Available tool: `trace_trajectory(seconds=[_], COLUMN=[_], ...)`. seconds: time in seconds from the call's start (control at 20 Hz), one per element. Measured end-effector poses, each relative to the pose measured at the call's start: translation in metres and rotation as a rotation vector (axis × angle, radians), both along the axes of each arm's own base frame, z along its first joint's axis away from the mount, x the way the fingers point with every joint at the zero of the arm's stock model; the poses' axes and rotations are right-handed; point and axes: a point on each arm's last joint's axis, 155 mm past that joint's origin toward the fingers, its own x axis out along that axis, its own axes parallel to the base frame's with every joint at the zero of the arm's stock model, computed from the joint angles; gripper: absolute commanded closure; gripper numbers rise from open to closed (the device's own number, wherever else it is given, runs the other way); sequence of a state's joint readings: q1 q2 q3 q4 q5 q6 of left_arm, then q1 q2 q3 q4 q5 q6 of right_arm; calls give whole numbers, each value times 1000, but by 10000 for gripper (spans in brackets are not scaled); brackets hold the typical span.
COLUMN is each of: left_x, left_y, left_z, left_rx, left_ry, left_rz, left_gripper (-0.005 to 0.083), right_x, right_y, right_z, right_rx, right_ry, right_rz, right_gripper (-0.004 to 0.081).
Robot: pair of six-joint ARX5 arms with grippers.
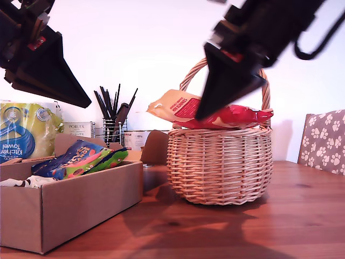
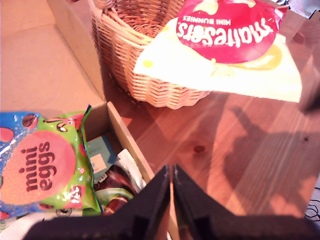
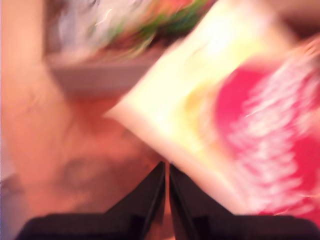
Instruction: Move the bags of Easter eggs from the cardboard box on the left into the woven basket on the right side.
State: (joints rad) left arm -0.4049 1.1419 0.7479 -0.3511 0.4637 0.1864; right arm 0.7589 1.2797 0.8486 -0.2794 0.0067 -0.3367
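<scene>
The Maltesers bag lies across the rim of the basket, right of centre in the exterior view, its cream end sticking out toward that view's left. My second gripper hangs just in front of it, jaws closed on nothing; its wrist view is badly blurred (the red and cream bag, the table and part of the box show). My first gripper, upper left of the exterior view, is also closed and empty, above the box at lower left. The mini eggs bag and other pouches lie in that box.
</scene>
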Motion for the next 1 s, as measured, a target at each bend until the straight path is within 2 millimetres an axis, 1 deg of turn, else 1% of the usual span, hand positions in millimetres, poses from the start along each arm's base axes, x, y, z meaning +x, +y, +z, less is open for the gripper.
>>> trace_trajectory(seconds=[0.1, 0.15, 0.25, 0.3, 0.4, 0.5, 0.7, 0.8, 0.9, 0.95, 1.0], left_x=[0, 0, 0, 0, 0, 0, 0, 0, 0, 0, 0], left_y=[0, 0, 0, 0, 0, 0, 0, 0, 0, 0, 0], left_z=[0, 0, 0, 0, 0, 0, 0, 0, 0, 0, 0], left_rx=[0, 0, 0, 0, 0, 0, 0, 0, 0, 0, 0], left_ry=[0, 0, 0, 0, 0, 0, 0, 0, 0, 0, 0], left_rz=[0, 0, 0, 0, 0, 0, 0, 0, 0, 0, 0], left_gripper=[796, 796, 796, 796, 796, 796, 796, 796, 796, 796, 796], right_x=[32, 42, 50, 51, 49, 47, 50, 55, 62, 68, 72], right_y=[-7, -13, -16, -16, -16, -18, -22, -26, -24, -24, -24], right_z=[28, 38, 54, 58, 61, 57, 57, 60, 68, 69, 64], right_rx=[8, 1, -1, -3, -8, -15, -19, -10, 51, 81, 95], right_ry=[-167, -211, -241, -237, -224, -208, -211, -216, -223, -217, -195], right_rz=[-88, -116, -133, -130, -123, -131, -156, -171, -153, -142, -128], right_gripper=[783, 783, 783, 783, 783, 783, 783, 783, 783, 783, 783])
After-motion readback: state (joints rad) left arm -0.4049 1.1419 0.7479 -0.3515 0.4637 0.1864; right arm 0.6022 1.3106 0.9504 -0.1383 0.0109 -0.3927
